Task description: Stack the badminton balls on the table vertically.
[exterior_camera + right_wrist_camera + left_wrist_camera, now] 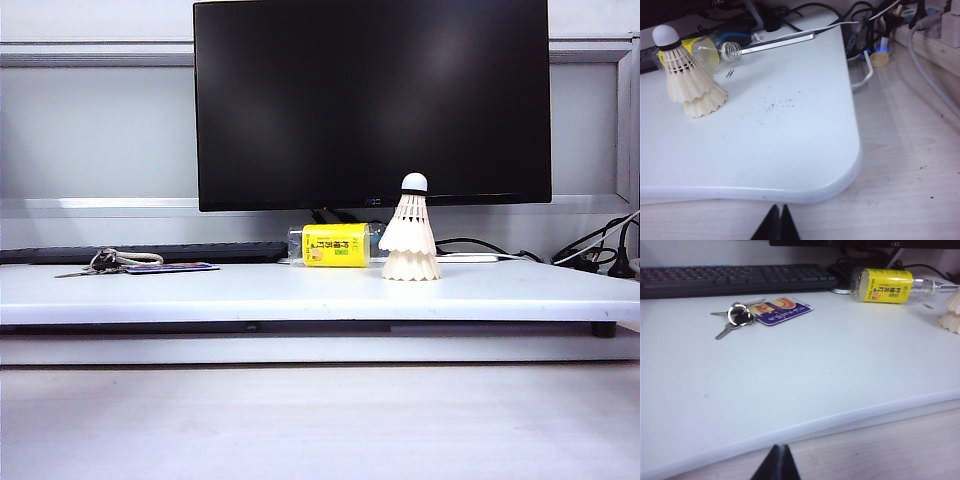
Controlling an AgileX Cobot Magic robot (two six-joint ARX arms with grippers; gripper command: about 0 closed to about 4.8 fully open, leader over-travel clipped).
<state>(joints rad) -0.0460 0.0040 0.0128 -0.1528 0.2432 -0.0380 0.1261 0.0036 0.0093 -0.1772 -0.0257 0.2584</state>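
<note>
The two white feather badminton balls point(409, 236) stood nested one on the other, cork tip up, on the wide flat white table point(250, 290), just in front of the yellow-labelled clear plastic bottle point(335, 245) lying on its side. A bunch of metal keys point(735, 317) with a purple card point(782, 311) lay well to the bottle's other side, before a black keyboard point(735, 279). The left gripper point(776, 465) hung clenched and empty off the table's front edge; the right gripper point(776, 225) did likewise near the table's rounded corner.
</note>
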